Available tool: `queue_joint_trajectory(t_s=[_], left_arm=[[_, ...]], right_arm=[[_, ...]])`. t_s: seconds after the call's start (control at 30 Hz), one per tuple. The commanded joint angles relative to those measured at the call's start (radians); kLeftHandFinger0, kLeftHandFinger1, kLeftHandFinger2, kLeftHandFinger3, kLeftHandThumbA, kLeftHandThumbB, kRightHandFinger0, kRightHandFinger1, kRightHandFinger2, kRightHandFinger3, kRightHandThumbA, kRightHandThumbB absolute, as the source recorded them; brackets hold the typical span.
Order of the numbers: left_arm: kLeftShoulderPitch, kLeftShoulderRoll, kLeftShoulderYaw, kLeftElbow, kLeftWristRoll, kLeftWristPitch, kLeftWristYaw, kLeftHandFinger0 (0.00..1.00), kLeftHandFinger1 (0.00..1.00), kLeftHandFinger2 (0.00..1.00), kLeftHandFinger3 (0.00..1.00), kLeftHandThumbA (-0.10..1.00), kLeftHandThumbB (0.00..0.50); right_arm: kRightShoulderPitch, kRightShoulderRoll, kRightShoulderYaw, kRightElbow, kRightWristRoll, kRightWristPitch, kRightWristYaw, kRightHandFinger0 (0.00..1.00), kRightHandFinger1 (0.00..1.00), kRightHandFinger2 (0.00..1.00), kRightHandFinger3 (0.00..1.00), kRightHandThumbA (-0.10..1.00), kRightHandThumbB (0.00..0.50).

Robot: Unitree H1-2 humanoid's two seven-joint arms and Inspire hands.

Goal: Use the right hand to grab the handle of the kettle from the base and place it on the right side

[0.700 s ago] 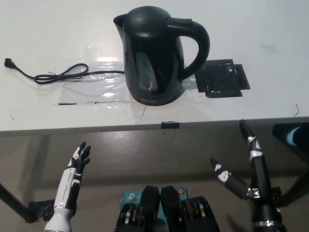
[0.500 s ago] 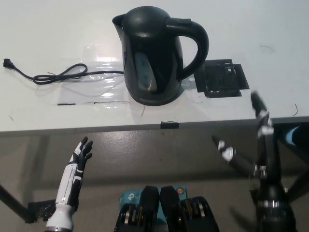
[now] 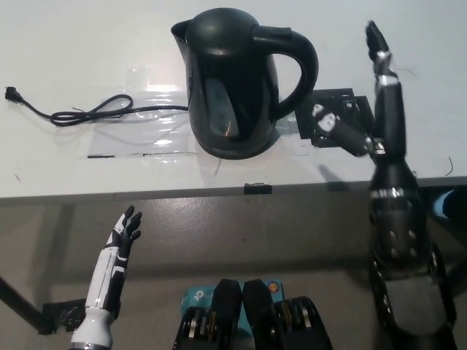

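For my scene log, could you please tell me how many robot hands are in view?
2. The white left hand is at lower left, below the table edge; the black right hand is raised over the table, right of the kettle.

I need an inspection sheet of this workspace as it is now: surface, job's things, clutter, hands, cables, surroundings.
Surface: white table, clear tape patch left of the kettle.
Job's things: black kettle upright on its base, handle pointing right; black tape square to its right.
Clutter: nothing seen.
Hands: right hand open above the table, right of the handle, not touching it; left hand open, below the table edge.
Cables: black power cord loose on the table's left.
Surroundings: grey floor.
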Motion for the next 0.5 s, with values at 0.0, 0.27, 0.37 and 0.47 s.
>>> queue_joint_trajectory(t_s=[0.0,0.27,0.37,0.47], left_arm=[[0.0,0.005,-0.002,-0.03,-0.003,-0.033,-0.001,1.0,1.0,1.0,1.0,1.0,0.5],[-0.003,0.01,-0.005,-0.025,-0.001,-0.041,-0.006,1.0,1.0,1.0,1.0,1.0,0.5],[-0.002,0.011,-0.006,-0.023,0.002,-0.039,-0.006,1.0,1.0,1.0,1.0,1.0,0.5],[0.002,0.01,-0.008,-0.026,0.002,-0.034,-0.007,1.0,1.0,1.0,1.0,1.0,0.5]], right_arm=[[-0.098,-0.016,0.001,0.062,-0.048,0.056,-0.035,1.0,1.0,1.0,1.0,0.87,0.217],[-0.194,-0.034,0.014,0.229,-0.032,0.055,-0.033,1.0,1.0,1.0,1.0,0.85,0.227],[-0.227,-0.037,0.016,0.292,-0.023,0.041,-0.036,1.0,1.0,1.0,1.0,0.86,0.251],[-0.243,-0.038,0.015,0.325,-0.018,0.037,-0.04,1.0,1.0,1.0,1.0,0.86,0.252]])
